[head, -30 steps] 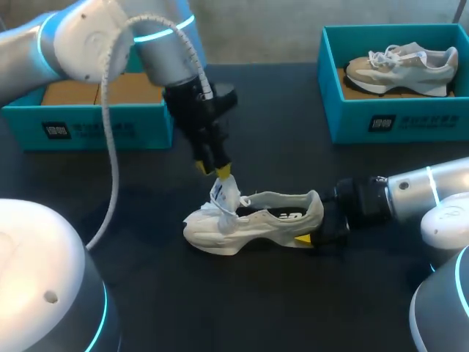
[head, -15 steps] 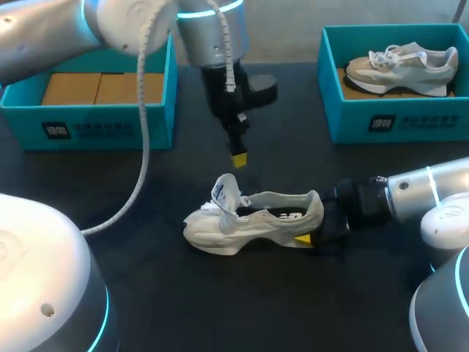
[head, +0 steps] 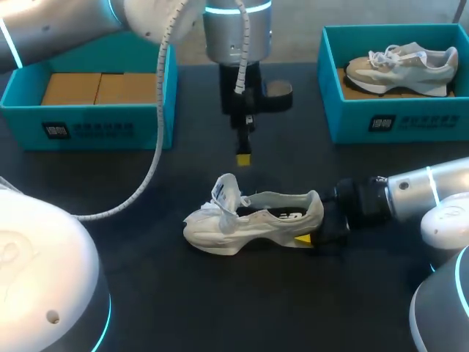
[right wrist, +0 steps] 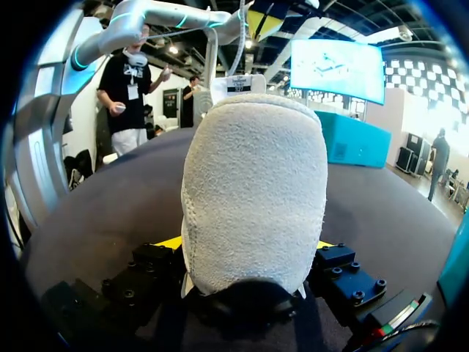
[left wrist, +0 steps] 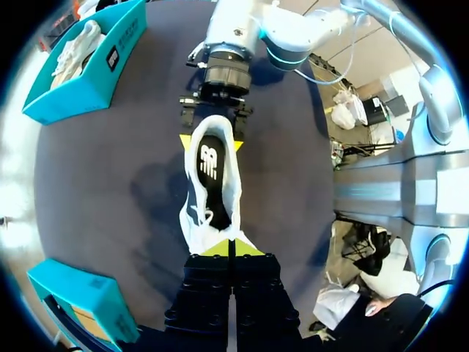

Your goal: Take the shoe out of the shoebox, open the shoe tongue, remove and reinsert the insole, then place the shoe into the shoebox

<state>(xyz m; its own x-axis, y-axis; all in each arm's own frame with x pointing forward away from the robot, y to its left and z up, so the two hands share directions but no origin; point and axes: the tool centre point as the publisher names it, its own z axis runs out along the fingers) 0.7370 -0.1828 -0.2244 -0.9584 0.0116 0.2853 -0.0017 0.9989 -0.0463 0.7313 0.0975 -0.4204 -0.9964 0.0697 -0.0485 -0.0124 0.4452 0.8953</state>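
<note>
**A:** How many shoes are counted, and where?

**B:** Two are counted. A white shoe [head: 253, 220] is laid on its sole near the table's middle, with its toe toward 9 o'clock and its heel toward 3 o'clock. Its tongue [head: 226, 192] is stood up, and a dark insole [left wrist: 212, 172] is seen inside. A second shoe [head: 401, 67] is kept in the right shoebox [head: 396, 121] at 2 o'clock.

**A:** And the boxes?

**B:** Two teal ones are counted. The left shoebox [head: 95, 130] is set at 10 o'clock, and two brown cardboard pieces [head: 102, 88] are held in it side by side.

**A:** How are the pincers found?

**B:** Two are counted. The left gripper [head: 243, 158] is hung above the table at 12 o'clock of the white shoe, apart from it. Its yellow tips are pressed together and nothing is held between them. The right gripper [head: 311, 231] is placed at the heel, at 3 o'clock. The heel is clamped between its fingers from both sides.

**A:** And the surface?

**B:** One dark, matte table [head: 161, 293] is seen, and the white shoe is rested directly on it, well apart from both boxes.
</note>
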